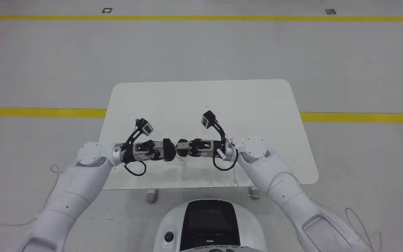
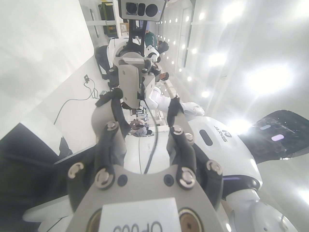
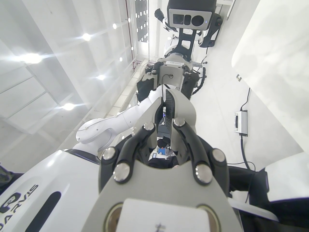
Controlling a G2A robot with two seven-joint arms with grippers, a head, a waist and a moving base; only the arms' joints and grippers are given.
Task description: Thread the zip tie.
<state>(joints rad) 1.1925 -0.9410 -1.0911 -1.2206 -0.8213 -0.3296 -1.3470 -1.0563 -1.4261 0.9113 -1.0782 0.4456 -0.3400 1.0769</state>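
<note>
From above we see both arms meeting tip to tip over the near edge of the table (image 1: 252,107), but their fingers are too small there to read. The wrist views fill that in. The left gripper (image 2: 144,101) has its fingers spread wide with nothing gripped between the pads. The right gripper (image 3: 165,98) faces it with its fingers pinched narrow. In the left wrist view a thin dark strand, which we take for the zip tie (image 2: 155,134), runs from the right gripper's tips through the gap between the left fingers towards the left palm. The right wrist view shows little of the strand, so we cannot tell how it is gripped.
</note>
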